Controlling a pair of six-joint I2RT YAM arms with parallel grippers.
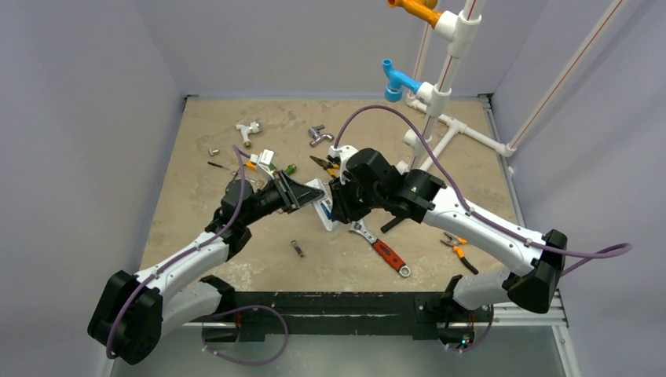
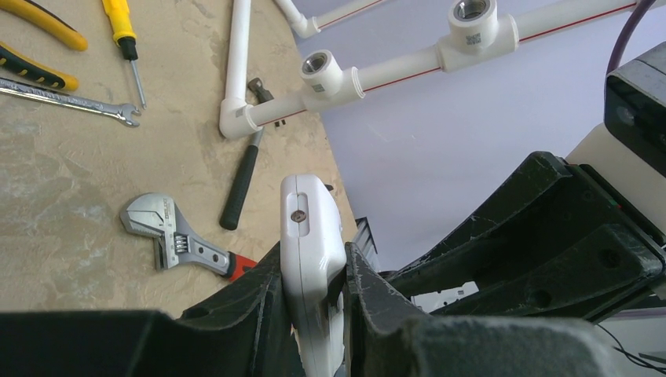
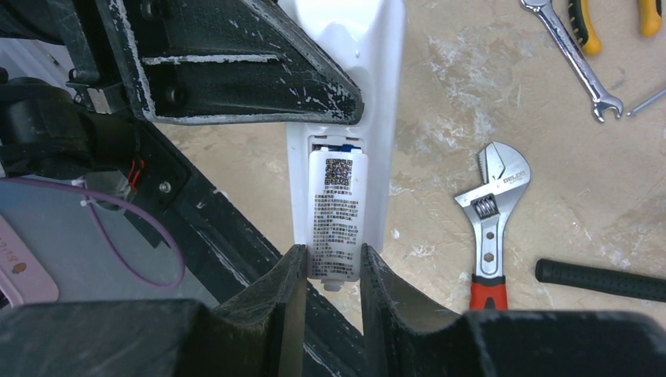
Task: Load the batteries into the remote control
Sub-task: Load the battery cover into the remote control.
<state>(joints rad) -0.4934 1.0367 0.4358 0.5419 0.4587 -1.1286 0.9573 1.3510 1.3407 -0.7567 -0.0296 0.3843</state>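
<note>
Above mid-table, left gripper (image 2: 312, 267) clamps the remote control (image 2: 309, 216), right gripper (image 3: 333, 271) pinches its back cover (image 3: 338, 212), blue battery (image 3: 340, 146) showing in the gap; a skewed push could jam the cover or twist the remote loose.

Glossy white plastic remote control (image 2: 312, 236)

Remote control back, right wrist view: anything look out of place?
The battery cover is not seated on the remote control: a gap at its top end shows a blue battery. The right end effector pinches the cover's lower end.
</note>
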